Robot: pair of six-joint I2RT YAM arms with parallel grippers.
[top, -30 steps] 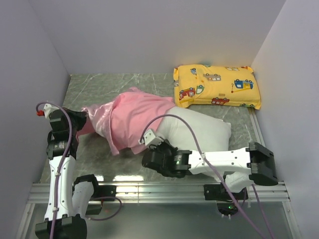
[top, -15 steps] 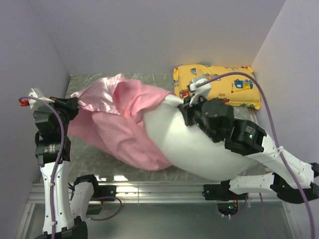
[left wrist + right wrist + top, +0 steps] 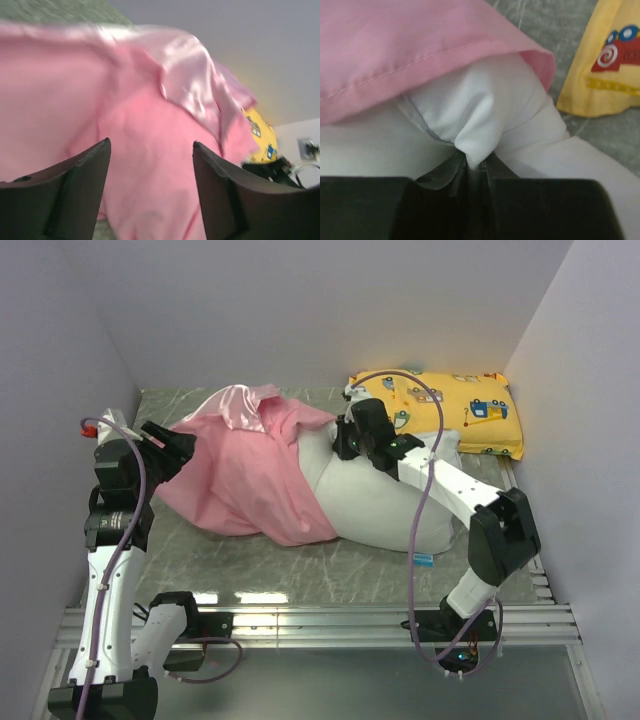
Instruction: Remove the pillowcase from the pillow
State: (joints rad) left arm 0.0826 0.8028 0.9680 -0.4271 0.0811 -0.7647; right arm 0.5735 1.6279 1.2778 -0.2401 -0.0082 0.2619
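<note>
The right tool (image 3: pixel 475 167) pinches the pillow (image 3: pixel 390 510) to hold it back, while the left tool (image 3: pixel 151 146), at nine o'clock, gapes empty by the pillowcase (image 3: pixel 250 475).

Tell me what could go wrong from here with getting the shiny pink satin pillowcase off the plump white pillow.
The left gripper is open, holding nothing, so pulling the plump white pillow alone may drag the shiny pink satin pillowcase along. The right gripper pinches only a small fold of the pillow, which could slip free. The yellow vehicle-print pillow lies close to that gripper and might get knocked.
</note>
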